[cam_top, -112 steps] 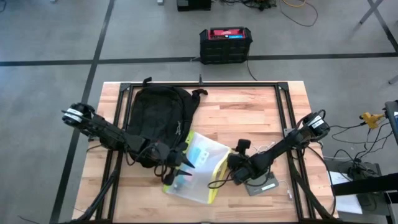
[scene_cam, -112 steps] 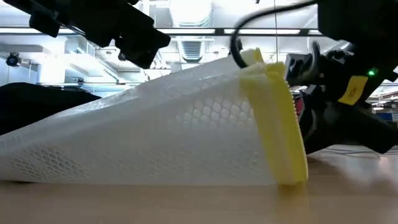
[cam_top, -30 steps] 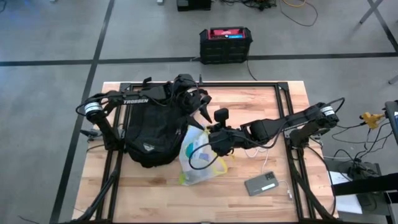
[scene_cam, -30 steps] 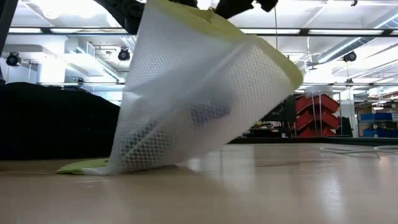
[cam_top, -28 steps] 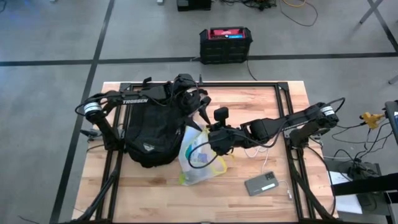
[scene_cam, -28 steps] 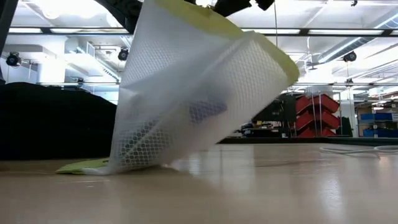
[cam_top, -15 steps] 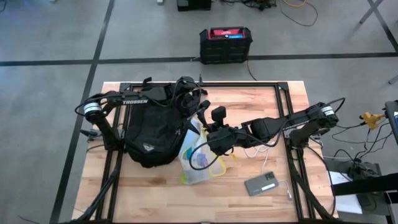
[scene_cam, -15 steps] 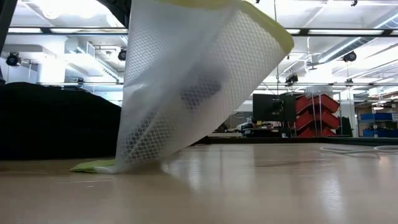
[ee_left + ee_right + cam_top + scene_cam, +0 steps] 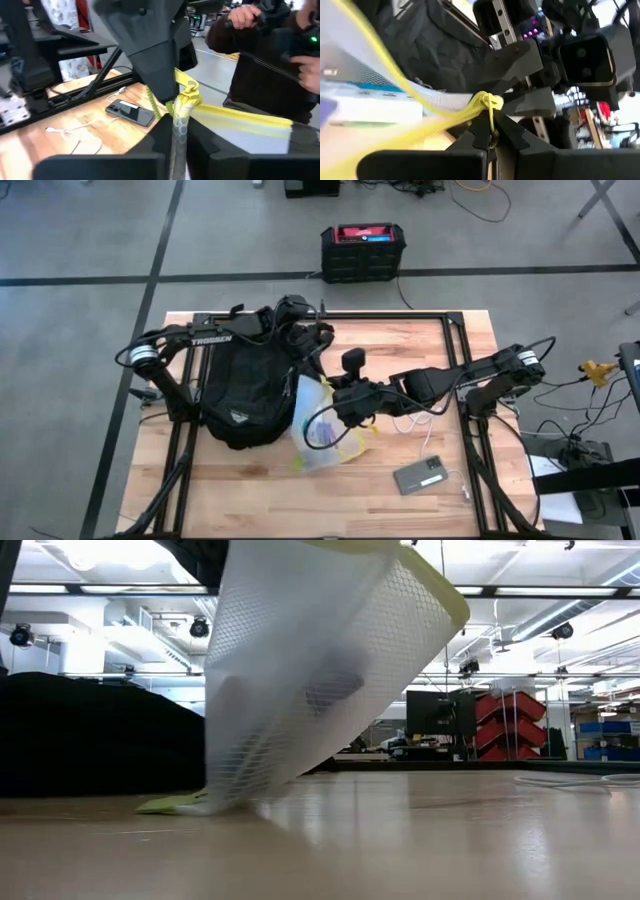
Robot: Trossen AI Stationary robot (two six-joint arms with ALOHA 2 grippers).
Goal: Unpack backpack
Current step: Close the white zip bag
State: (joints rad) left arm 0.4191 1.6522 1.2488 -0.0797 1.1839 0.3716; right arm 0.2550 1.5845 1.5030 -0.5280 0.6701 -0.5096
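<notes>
The black backpack (image 9: 245, 385) lies on the table's left half. Beside it, a white mesh pouch with yellow trim (image 9: 322, 425) stands steeply, its lower end (image 9: 215, 802) on the table; something dark shows inside the pouch. Both grippers meet at its raised top. My left gripper (image 9: 177, 134) reaches over the backpack from the far side and is shut on the pouch's top edge. My right gripper (image 9: 490, 137) comes from the table's right and is shut on the yellow zip pull. My left gripper pinches the pouch's top edge (image 9: 179, 116) between its two fingers, right beside the yellow zip end. The pouch hangs below the hold, with its lower end on the table. My right gripper pinches the knotted yellow zip pull (image 9: 487, 102) between its two fingertips, coming level from the table's right, facing the left gripper. The yellow zip band (image 9: 400, 125) runs away from the knot.
A phone (image 9: 420, 476) and a white cable (image 9: 425, 425) lie on the table near the right front. A black box with a red top (image 9: 362, 250) stands on the floor beyond the far edge. A person (image 9: 270, 60) shows beyond the table.
Both grippers have kept their hold at the pouch's top, and my right gripper has edged toward the backpack. The pouch has tipped more upright. Its lower end has slid a little along the table, while its top stays raised.
</notes>
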